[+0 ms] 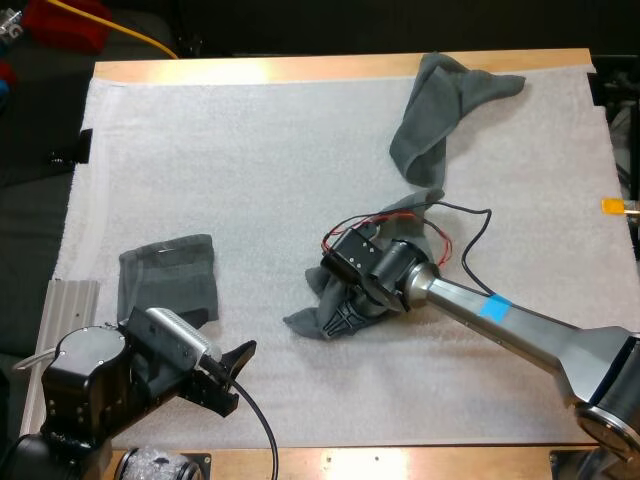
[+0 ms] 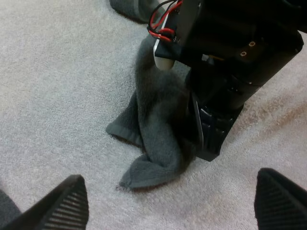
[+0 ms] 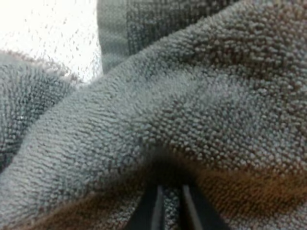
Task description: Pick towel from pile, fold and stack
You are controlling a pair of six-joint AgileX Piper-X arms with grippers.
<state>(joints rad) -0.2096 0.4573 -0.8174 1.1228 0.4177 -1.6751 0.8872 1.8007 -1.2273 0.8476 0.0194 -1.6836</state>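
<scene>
right gripper pinches the nubby crumpled towel; left gripper gapes wide.

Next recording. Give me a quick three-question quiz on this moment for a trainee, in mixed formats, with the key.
1. Fill in: the folded towel lies nearest the ___ arm.
2. True or false: the left gripper is shut on the folded towel.
3. What does the right gripper hold?
A) the crumpled towel in the middle of the mat
B) the folded towel
C) nothing

Key: 1 left. 2 false; its fingers stand apart, clear of any towel. 3 A; its fingers pinch the cloth from both sides.
</scene>
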